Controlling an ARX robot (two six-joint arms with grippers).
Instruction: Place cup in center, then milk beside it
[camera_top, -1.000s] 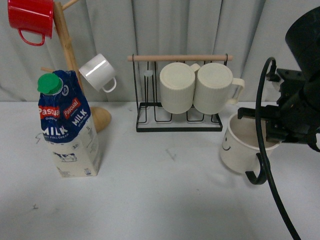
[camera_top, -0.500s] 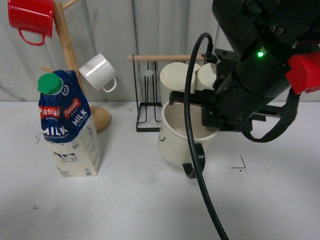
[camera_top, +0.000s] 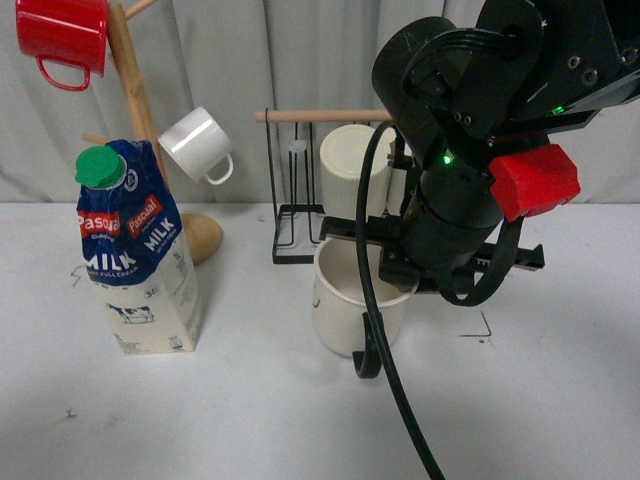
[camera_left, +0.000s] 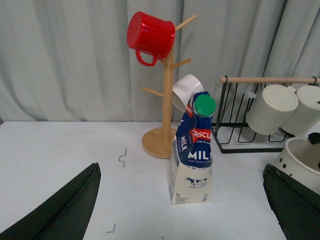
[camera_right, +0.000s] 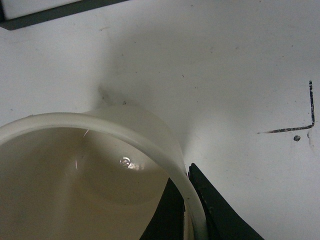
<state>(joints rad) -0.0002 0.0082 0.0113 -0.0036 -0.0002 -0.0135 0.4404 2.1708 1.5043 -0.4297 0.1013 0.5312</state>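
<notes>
Cup (camera_top: 345, 315) below right hand (camera_right: 188, 202), rim in its pinch, base apparently on the table (camera_top: 240, 400)

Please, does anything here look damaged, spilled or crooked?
The milk carton has a crumpled blue upper part that leans to one side, though its base stands flat. No spill is visible, and the cup looks upright.
</notes>
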